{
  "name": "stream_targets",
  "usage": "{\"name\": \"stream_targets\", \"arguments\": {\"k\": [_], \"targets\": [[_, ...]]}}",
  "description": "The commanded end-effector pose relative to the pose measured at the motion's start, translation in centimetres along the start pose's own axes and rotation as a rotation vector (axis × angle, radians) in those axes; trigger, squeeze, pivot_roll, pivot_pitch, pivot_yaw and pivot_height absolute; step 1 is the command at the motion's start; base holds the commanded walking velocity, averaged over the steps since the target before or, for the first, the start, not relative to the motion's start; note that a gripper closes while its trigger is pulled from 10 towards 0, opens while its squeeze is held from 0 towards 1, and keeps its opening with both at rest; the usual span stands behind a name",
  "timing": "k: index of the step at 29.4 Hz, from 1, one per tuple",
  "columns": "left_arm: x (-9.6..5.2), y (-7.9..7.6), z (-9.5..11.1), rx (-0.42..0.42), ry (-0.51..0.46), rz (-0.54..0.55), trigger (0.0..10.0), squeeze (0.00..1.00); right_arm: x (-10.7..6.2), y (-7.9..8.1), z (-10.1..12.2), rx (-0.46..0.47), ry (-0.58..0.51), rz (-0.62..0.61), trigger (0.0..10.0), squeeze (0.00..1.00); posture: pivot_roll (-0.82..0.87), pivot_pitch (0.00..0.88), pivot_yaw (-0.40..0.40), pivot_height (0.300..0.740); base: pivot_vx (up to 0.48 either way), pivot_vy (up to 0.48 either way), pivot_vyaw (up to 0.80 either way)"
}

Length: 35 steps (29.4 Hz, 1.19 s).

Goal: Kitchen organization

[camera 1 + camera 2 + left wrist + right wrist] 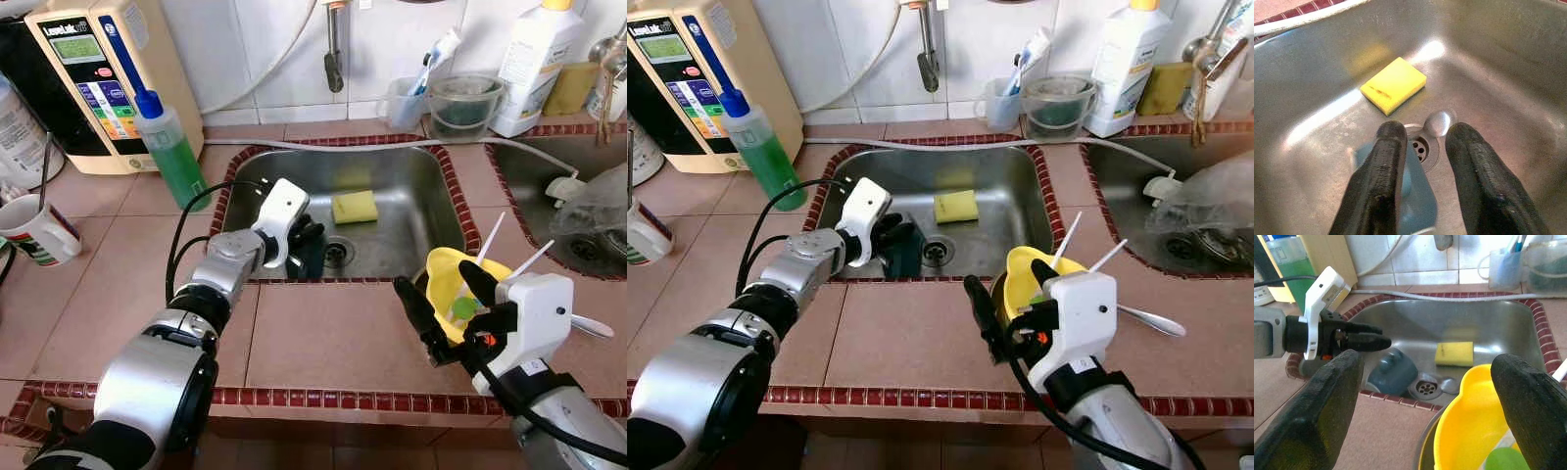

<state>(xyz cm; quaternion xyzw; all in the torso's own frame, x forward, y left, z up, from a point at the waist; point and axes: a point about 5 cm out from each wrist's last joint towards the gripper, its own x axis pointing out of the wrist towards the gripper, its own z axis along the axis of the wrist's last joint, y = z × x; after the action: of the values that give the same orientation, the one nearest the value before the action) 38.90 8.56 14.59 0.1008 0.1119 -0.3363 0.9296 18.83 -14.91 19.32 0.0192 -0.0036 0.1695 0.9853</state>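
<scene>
Left end effector (312, 238) is where we're starting: we're reaching it down into the steel sink (411, 211), and its two black fingers (1382, 181) are sitting a little apart above a blue-grey mug (1395, 373) that's lying tipped on the sink floor. The pads aren't pressing on it yet. The mug is lying right beside the drain (1420, 147), and a yellow sponge (355, 207) is lying flat a bit past the drain, toward the back wall.

Working from the left of the table (323, 338): we're seeing a white mug (34, 231) near the edge, then a cream water appliance (93, 78) against the wall with a bottle of green liquid (168, 152) standing in front of it.

Moving right, our right end effector (443, 305) is hovering over the tiled table in front of the sink, fingers spread wide and gripping nothing. Just beyond it a yellow bowl (453, 277) is sitting in a metal bowl at the sink's front right corner, with something small and green inside. Back by the wall a clear cup with toothbrushes (409, 98), a clear container (464, 104) and a big white bottle (534, 64) are lined up.
</scene>
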Motion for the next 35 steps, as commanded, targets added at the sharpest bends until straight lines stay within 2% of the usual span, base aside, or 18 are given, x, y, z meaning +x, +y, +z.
{"name": "stream_targets", "arguments": {"k": [1, 11, 16, 20, 22, 24, 31, 35], "targets": [[-0.2, 0.6, 0.4, 0.000, 0.002, 0.005, 10.0, 1.00, 0.0, -0.1, 0.0, 0.005, 0.010, -0.001, 10.0, 0.00, -0.22, 0.114, 0.133, 0.740, 0.000, 0.000, 0.00], [-0.5, 1.2, 0.9, -0.013, -0.024, 0.014, 10.0, 1.00, 0.4, -0.3, 0.1, 0.010, -0.008, -0.011, 10.0, 0.00, -0.20, 0.120, 0.127, 0.740, 0.000, 0.000, 0.00], [-1.0, 2.0, 1.8, -0.040, -0.091, 0.052, 10.0, 1.00, 1.6, -1.1, 1.0, 0.037, -0.101, -0.082, 10.0, 0.00, -0.19, 0.115, 0.113, 0.740, 0.000, 0.000, 0.00], [-1.3, 2.3, 2.7, -0.060, -0.166, 0.062, 10.0, 1.00, 2.7, -1.7, 1.7, 0.023, -0.159, -0.120, 10.0, 0.00, -0.17, 0.112, 0.099, 0.740, 0.000, 0.000, 0.00], [-1.7, 2.5, 3.8, -0.086, -0.260, 0.072, 10.0, 1.00, 3.8, -2.0, 2.3, -0.007, -0.198, -0.133, 10.0, 0.00, -0.16, 0.107, 0.093, 0.740, 0.000, 0.000, 0.00], [-1.8, 2.6, 4.1, -0.092, -0.283, 0.084, 10.0, 1.00, 4.1, -2.1, 2.5, -0.018, -0.207, -0.139, 10.0, 0.00, -0.16, 0.105, 0.091, 0.740, 0.000, 0.000, 0.00], [-3.3, 3.0, 7.1, -0.109, -0.484, 0.162, 10.0, 1.00, 7.2, -3.0, 4.3, -0.122, -0.312, -0.178, 10.0, 0.00, -0.13, 0.089, 0.073, 0.740, 0.000, 0.000, 0.00], [-3.7, 2.8, 7.5, -0.116, -0.517, 0.194, 10.0, 1.00, 7.9, -3.2, 4.4, -0.148, -0.332, -0.201, 10.0, 0.00, -0.11, 0.080, 0.062, 0.740, 0.000, 0.000, 0.00]]}}
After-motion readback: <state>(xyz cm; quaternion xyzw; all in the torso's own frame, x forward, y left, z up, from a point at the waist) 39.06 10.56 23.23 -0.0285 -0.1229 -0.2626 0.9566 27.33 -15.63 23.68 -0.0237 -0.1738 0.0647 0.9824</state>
